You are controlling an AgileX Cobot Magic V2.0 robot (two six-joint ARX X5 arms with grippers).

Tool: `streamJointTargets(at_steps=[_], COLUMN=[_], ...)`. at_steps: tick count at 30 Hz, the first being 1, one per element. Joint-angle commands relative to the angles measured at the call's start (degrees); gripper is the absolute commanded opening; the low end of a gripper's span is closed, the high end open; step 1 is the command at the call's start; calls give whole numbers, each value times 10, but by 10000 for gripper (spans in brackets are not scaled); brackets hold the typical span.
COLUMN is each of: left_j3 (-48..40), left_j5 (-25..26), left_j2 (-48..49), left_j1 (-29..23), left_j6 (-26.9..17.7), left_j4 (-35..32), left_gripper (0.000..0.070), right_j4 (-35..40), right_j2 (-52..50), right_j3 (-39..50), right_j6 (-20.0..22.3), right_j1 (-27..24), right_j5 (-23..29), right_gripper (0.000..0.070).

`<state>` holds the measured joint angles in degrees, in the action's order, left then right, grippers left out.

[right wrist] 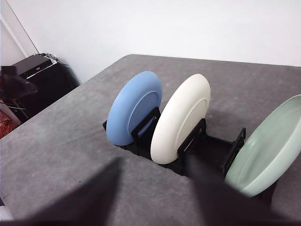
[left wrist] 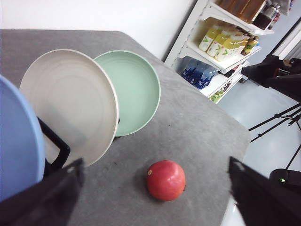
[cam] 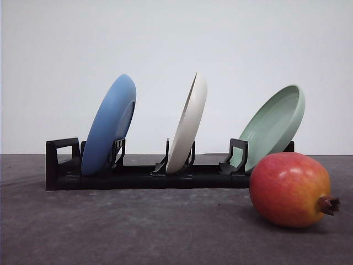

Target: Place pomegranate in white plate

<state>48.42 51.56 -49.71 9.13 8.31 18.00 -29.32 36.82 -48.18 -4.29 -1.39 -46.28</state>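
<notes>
- Table point(cam: 110, 232): grey, matte top carrying everything listed here; it spreads beneath both wrists.
- Rack point(cam: 138, 176): black slotted holder ahead of both grippers, three plates standing on edge in it.
- Blue plate point(cam: 110, 127): leaning in the end slot, closest to the left gripper.
- White plate point(cam: 188, 124): middle slot, tilted on edge, not lying flat; just ahead of the left gripper point(left wrist: 155, 188), between the blue and green plates.
- Pale green plate point(cam: 274, 124): far end slot, leaning outward, just behind the fruit.
- Pomegranate point(cam: 289, 189): resting on the table beside the rack's green-plate end, crown pointing away from the rack; it sits between the left gripper's fingers and a little beyond them, untouched.
- Left gripper: fingers spread wide, holding nothing.
- Right gripper point(right wrist: 155, 197): dark blurred fingers well apart, empty, short of the rack.
- Risk: the round fruit may roll off the table edge if nudged; the plate stands nearly upright, so fruit set against it would likely slide out or knock a neighbour.
</notes>
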Motion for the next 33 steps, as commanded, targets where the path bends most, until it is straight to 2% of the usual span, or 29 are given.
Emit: streamJointTargets(at_steps=[1,3,7,12,16,23,28,33], left_j3=[10,10,11,50,131,331,432,482], left_j5=[0,-8,-41,-141,-214,-336,-380,-392], left_j2=[-9,-16,-46,-116,-204,-382,-480,-542], left_j1=[1,5,34,116,179,250,275,285], left_j6=[-8,-3,27,33,33,33,33,33], left_j4=[-5,-6,-31,-33,2,123,158,162], left_gripper=[658,656,642,642,642,638,637,637], right_j4=[5,5,5,5,5,5,5,5], right_j2=[6,7,10,13,13,13,13,13], right_j3=[-10,-10,-10,-10,-10,-10,-10,-10], right_j6=[5,5,4,2,2,2,2,2], right_j1=[1,1,1,1,1,1,1,1], right_j5=[2,2,2,2,2,2,2,2], right_gripper=[574,620,622,622,622,622,622,622])
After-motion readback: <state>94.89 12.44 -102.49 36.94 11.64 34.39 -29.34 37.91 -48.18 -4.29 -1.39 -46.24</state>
